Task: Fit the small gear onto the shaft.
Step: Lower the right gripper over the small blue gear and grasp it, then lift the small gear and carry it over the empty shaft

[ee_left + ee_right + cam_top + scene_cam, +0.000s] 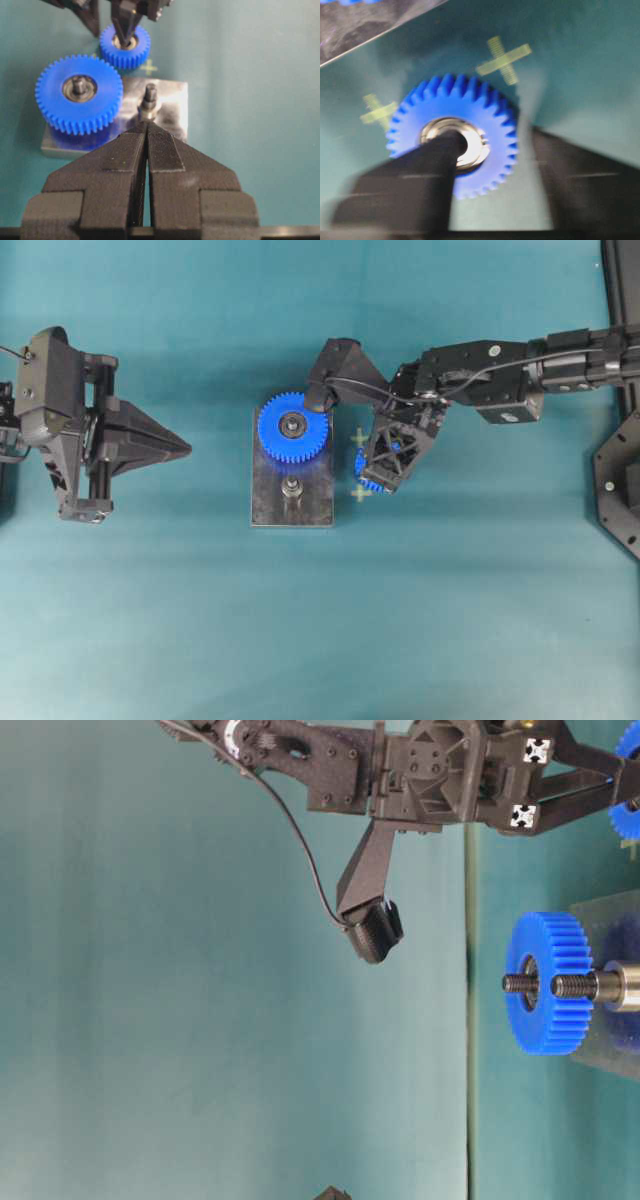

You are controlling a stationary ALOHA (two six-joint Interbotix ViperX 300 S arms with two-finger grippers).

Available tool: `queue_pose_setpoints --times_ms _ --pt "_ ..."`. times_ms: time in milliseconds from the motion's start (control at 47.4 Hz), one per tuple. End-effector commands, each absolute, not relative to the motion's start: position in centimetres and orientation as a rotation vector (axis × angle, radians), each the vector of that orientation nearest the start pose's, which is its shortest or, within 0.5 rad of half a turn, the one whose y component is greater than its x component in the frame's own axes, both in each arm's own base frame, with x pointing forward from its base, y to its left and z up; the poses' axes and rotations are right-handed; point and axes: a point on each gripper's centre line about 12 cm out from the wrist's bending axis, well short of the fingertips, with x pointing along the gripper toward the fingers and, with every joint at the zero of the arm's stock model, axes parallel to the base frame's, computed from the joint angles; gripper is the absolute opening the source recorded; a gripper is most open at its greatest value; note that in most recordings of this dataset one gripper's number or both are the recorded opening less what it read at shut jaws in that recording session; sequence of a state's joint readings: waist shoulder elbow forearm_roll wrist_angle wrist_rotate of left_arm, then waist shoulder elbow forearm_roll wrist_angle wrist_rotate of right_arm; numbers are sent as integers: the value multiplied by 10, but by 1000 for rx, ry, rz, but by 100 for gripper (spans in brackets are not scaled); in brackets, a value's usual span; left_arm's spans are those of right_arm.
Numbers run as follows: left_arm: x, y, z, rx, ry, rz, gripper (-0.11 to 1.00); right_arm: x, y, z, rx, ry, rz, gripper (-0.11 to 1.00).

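Left pincer (pixel 146 150) sits closed and idle while right pincer (pixel 490 165), half-open, straddles the small gear (pixel 454 142); next: squeeze, then carry to the shaft (pixel 149 100).

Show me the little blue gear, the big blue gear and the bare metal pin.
small gear (pixel 485 165), right wrist view, toothed blue rim.
large gear (pixel 100 107), left wrist view, blue face.
shaft (pixel 149 100), left wrist view, its upright stem.

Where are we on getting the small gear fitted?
Done: the larger gear sits on the plate. In hand: the right gripper straddles the small gear, one finger in its bearing, jaws not visibly clamped. Left: grasp, lift, and seat it on the bare shaft. The left gripper is shut, idle.
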State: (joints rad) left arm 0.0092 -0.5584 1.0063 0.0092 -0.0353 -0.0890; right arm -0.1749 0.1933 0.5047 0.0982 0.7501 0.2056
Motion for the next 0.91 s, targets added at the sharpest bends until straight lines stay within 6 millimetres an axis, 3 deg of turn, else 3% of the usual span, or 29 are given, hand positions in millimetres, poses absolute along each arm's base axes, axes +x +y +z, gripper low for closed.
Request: queue_pose_setpoints --times_ms 0,127,380,570,781,887 --pt "272 2 240 -80 392 21 0 360 -54 109 405 1395 -289 36" --pt "271 2 240 -80 394 23 0 365 -50 121 412 1371 -277 36" --pt "271 1 240 -82 394 19 0 377 -38 175 419 1331 -241 36" --pt "272 0 239 -84 395 18 0 400 -28 208 414 1265 -205 36" --pt "271 0 237 -85 402 15 0 433 -22 223 393 1215 -173 36" --pt "270 -1 236 -86 405 14 0 448 -20 220 386 1230 -165 36"
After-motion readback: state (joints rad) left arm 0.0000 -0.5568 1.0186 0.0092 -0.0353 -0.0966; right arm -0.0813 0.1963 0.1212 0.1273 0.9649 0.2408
